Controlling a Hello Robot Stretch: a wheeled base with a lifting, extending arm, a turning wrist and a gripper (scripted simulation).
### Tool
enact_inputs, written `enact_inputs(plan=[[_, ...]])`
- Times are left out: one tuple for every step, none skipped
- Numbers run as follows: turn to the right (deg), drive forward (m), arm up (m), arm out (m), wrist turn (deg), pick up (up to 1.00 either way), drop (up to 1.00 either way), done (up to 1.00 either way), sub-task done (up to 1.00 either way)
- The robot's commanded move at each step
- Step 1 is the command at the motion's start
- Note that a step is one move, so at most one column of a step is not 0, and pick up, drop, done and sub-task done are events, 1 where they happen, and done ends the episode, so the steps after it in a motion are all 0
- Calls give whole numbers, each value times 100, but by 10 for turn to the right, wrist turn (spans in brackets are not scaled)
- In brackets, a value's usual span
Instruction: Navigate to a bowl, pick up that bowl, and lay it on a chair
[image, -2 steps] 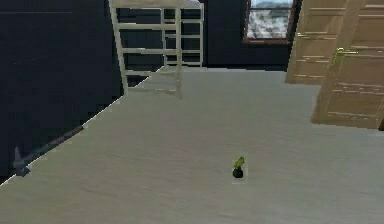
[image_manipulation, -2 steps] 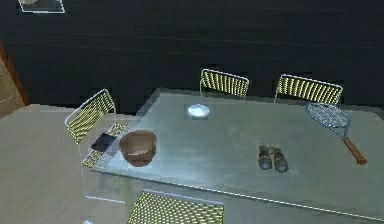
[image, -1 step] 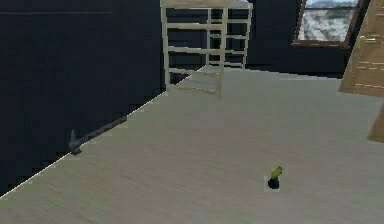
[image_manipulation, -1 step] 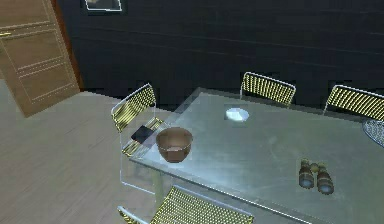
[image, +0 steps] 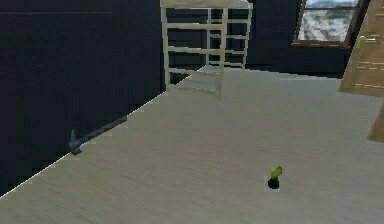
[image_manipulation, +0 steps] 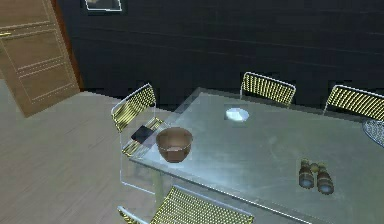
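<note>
Bowl (image_manipulation: 174, 143)? Found sitting on the desk (image_manipulation: 270, 145) corner, just beside a chair (image_manipulation: 135, 108). Seemed done with navigating; hadn't grabbed or laid it on a chair yet. Couldn't tell the tool's state, tbh.

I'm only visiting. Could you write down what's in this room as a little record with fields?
bowl: brown bowl, upright near the table's corner
table: grey table with a shiny top
chairs: four yellow mesh chairs around the table, one beside the bowl
also on table: small white dish, a pair of dark binoculars
floor ahead: small green object; pale wooden rack farther off
</note>
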Motion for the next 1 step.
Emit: enact_inputs(plan=[[0,0,32,0,0,0,0,0,0]])
